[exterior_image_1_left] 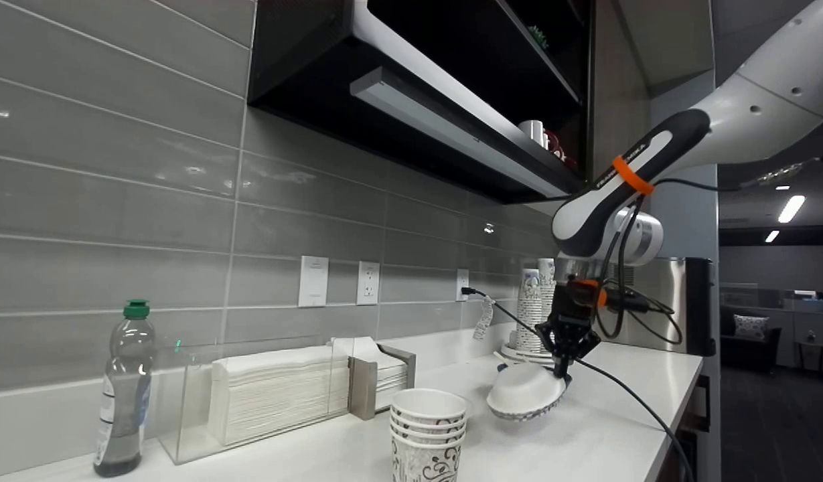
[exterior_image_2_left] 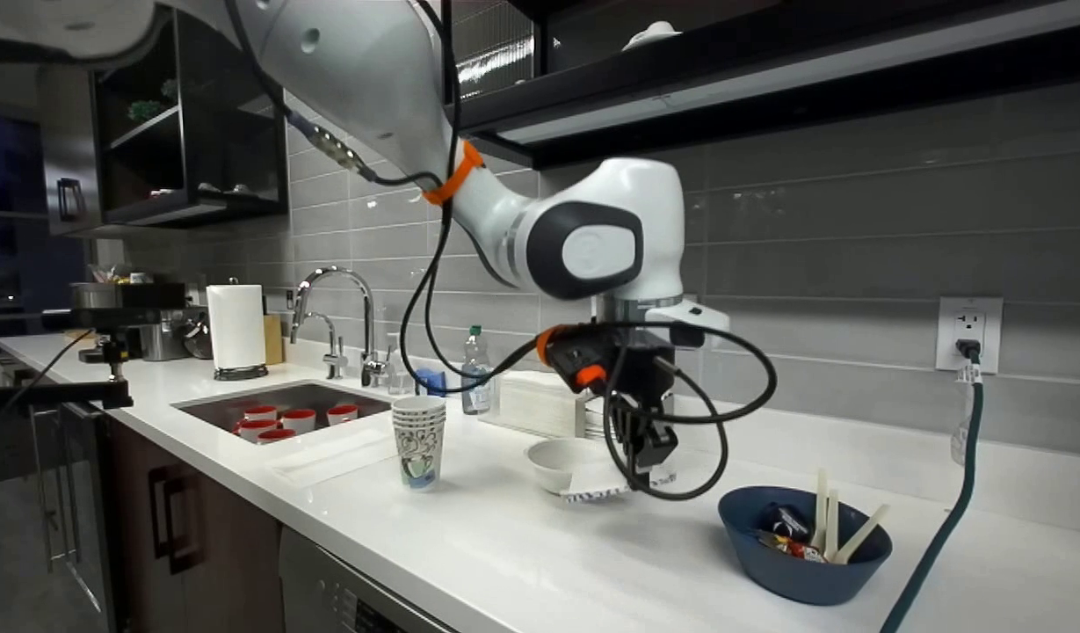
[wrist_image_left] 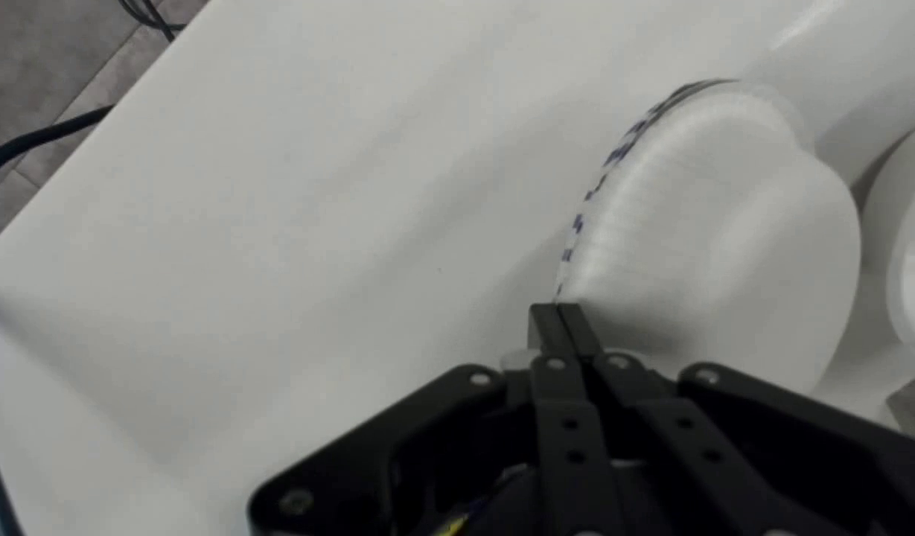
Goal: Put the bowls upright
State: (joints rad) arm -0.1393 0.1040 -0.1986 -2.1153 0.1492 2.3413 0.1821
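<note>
The white bowl is tilted with its outside and base up; it shows in both exterior views (exterior_image_1_left: 524, 388) (exterior_image_2_left: 557, 464) and the wrist view (wrist_image_left: 770, 260). Its rim carries a dark patterned edge. My gripper, in both exterior views (exterior_image_1_left: 560, 370) (exterior_image_2_left: 642, 479) and the wrist view (wrist_image_left: 560, 307), points down with its fingertips closed together on that rim. The bowl's inside is hidden. The dark blue bowl (exterior_image_2_left: 803, 563) stands upright on the counter beyond the gripper and holds pale utensils and wrapped packets. It is mostly hidden behind the white bowl elsewhere.
A stack of patterned cups (exterior_image_1_left: 428, 435) (exterior_image_2_left: 419, 440) stands near the white bowl. A napkin holder (exterior_image_1_left: 277, 395) and a soap bottle (exterior_image_1_left: 123, 395) stand along the wall. A cord (exterior_image_2_left: 944, 519) crosses the counter. A sink (exterior_image_2_left: 280, 413) holds several red-and-white cups. A shelf (exterior_image_1_left: 451, 120) overhangs.
</note>
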